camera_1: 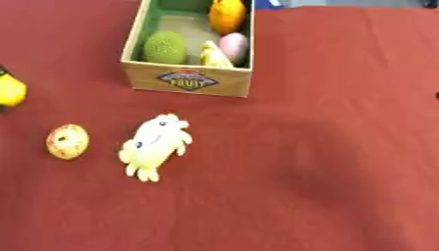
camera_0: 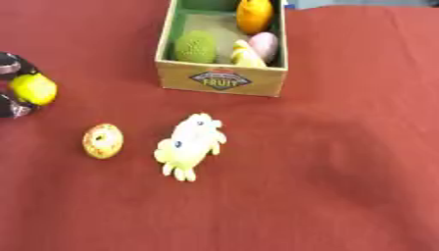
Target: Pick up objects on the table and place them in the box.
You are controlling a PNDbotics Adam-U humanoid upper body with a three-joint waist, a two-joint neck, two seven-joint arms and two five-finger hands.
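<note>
1. At left edge of counter [camera_0: 343, 186]: left robot hand [camera_0: 12, 86], fingers curled round yellow round object [camera_0: 34, 89].
2. Near counter centre: pale yellow plush toy [camera_0: 190, 145], lying flat; speckled yellow-red round object [camera_0: 103, 141] just beside, to its left, apart.
3. At far side: cardboard box [camera_0: 221, 80] marked "FRUIT", containing green ball [camera_0: 196, 47], orange object [camera_0: 255, 15], pink object [camera_0: 265, 45], yellow object [camera_0: 246, 57].
4. Right robot hand: out of sight.

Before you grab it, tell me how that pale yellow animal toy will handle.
The pale yellow animal toy looks plush, so it probably squashes and sags rather than staying stiff. Lying flat on the red cloth with stubby limbs splayed, it seems unlikely to roll. Likely light for its bulk.
</note>
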